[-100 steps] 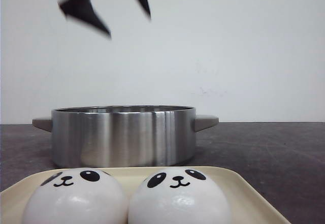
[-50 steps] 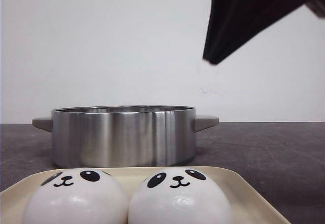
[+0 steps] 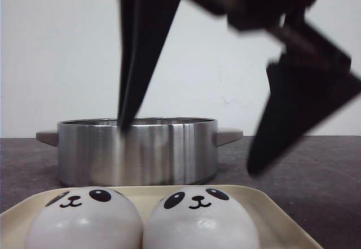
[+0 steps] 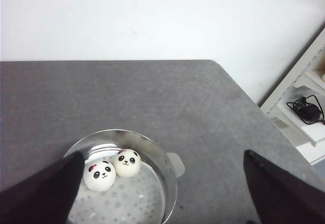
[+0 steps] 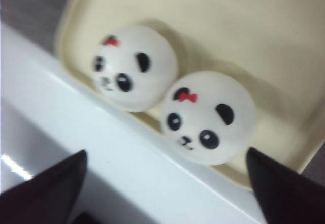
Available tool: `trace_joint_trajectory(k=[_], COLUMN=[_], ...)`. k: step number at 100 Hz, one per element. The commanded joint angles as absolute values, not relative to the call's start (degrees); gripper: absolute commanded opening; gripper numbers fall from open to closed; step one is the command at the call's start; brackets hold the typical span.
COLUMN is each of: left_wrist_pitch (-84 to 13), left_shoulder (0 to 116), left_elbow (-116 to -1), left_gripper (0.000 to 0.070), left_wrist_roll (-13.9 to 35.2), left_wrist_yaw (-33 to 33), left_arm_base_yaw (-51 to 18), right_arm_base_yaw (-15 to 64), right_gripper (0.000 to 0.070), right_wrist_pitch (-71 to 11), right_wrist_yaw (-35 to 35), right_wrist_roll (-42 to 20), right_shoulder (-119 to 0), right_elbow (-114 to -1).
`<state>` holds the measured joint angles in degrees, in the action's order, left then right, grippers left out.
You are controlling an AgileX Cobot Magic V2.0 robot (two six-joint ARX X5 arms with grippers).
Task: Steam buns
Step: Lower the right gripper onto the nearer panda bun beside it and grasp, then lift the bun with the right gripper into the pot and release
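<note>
Two white panda buns [image 3: 84, 218] [image 3: 197, 218] sit side by side on a cream tray [image 3: 265, 209] at the front. Behind it stands a steel pot [image 3: 138, 153] with two more panda buns [image 4: 100, 176] [image 4: 127, 163] on its perforated floor. My right gripper [image 3: 188, 147] hangs open and empty, blurred, between the pot and the tray. Its wrist view shows the tray's buns [image 5: 134, 66] [image 5: 208, 117] beyond its open fingers [image 5: 166, 154]. My left gripper [image 4: 162, 155] is open and empty, high above the pot's rim [image 4: 170, 178].
The pot has two side handles [image 3: 228, 135]. A white ledge [image 5: 127, 158] runs along the tray's near edge [image 5: 244, 31] in the right wrist view. A white shelf with a black cable [image 4: 304, 107] stands past the dark table's right edge.
A dark gripper at the upper left left the front view. The right gripper came in from the upper right and dropped low in front of the pot, fingers spread. The buns, pot and tray have not moved.
</note>
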<state>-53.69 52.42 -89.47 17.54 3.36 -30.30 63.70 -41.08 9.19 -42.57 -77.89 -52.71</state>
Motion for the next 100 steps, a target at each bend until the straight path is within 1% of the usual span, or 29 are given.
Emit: trace_joint_trajectory(k=[1,8,16,21,43,50,56,64,67,70,72,77,78,100], left_wrist_pitch=[-53.23,-53.41,-54.11,-54.70,-55.75,-55.77,-55.79,-55.79,-55.77,-55.75,-55.75,-55.75,-55.75,-55.77], left_shoulder=[52.82,52.80,52.80,52.80,52.84,52.80,52.80,52.80,52.80,52.82,52.82,52.82,52.82,52.80], left_elbow=[-90.70,-90.70,-90.70,-90.70,-90.67,-90.67,-90.67,-90.67,-90.67,-90.67,-90.67,-90.67,-90.67,-90.67], left_gripper=[0.0596,0.0596,0.0596,0.0596,0.0596,0.0596,0.0596,0.0596,0.0596,0.0596,0.0596,0.0596,0.0596,0.0596], left_wrist_roll=[17.12,17.12,17.12,17.12,17.10,17.10,17.10,17.10,17.10,17.10,17.10,17.10,17.10,16.67], left_wrist_yaw=[3.33,3.33,3.33,3.33,3.33,3.33,3.33,3.33,3.33,3.33,3.33,3.33,3.33,3.33], left_arm_base_yaw=[-30.76,-30.76,-30.76,-30.76,-30.76,-30.76,-30.76,-30.76,-30.76,-30.76,-30.76,-30.76,-30.76,-30.76], right_arm_base_yaw=[64.36,64.25,64.20,64.03,63.42,63.40,63.40,63.33,63.24,63.16,63.11,63.11,63.11,63.33], right_gripper=[0.0696,0.0680,0.0598,0.0563,0.0547,0.0515,0.0462,0.0373,0.0328,0.0261,0.0201,0.0008,0.0000,0.0006], right_wrist_pitch=[-39.97,-38.92,-38.02,-37.71,-37.93,-37.76,-37.50,-37.17,-37.19,-37.23,-37.30,-37.32,-37.30,-38.20], right_wrist_yaw=[8.58,7.97,6.42,5.87,5.96,5.93,5.74,5.61,5.56,5.58,5.56,5.52,5.52,3.18], right_wrist_roll=[-43.51,-43.51,-43.51,-43.48,-42.85,-42.81,-42.83,-42.85,-42.81,-42.72,-42.63,-42.13,-41.91,-41.08], right_shoulder=[-80.49,-82.48,-84.42,-85.38,-89.36,-90.30,-90.72,-90.98,-90.98,-90.98,-90.98,-90.98,-90.98,-88.71], right_elbow=[-53.21,-53.21,-53.21,-53.21,-53.21,-53.21,-53.21,-53.21,-53.21,-53.21,-53.21,-53.21,-53.21,-54.65])
